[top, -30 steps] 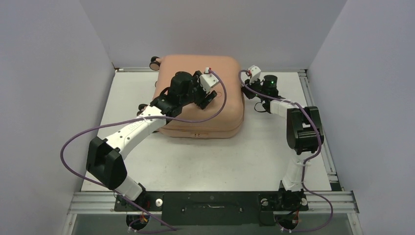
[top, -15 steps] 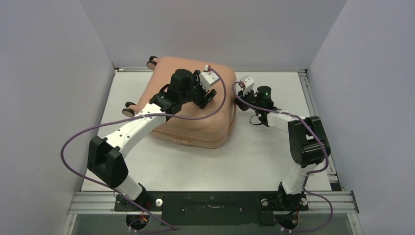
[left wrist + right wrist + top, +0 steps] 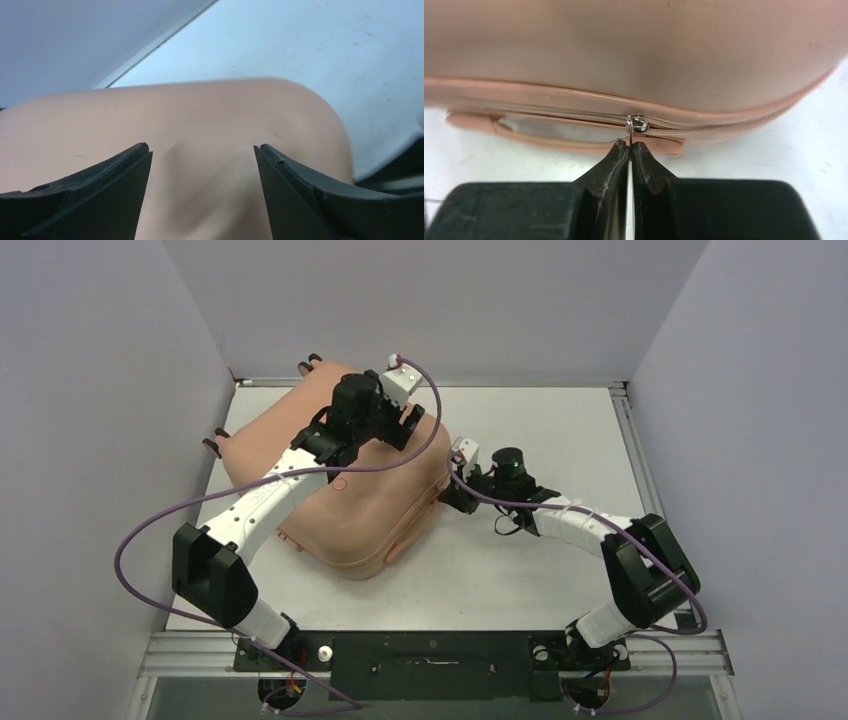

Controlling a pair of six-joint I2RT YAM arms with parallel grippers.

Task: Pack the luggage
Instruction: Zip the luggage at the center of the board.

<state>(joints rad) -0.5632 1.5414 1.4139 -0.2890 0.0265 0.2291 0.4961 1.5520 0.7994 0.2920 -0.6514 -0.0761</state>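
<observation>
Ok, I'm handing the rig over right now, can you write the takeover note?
Left gripper: open, over the top shell of the luggage, holding nothing.
Right gripper: shut on the zipper pull at the side seam.
Luggage: flat on the table, lying askew, lid down.
Done: shells closed together.
To do: probably finishing the zip; how far it has run cannot be told.
</observation>
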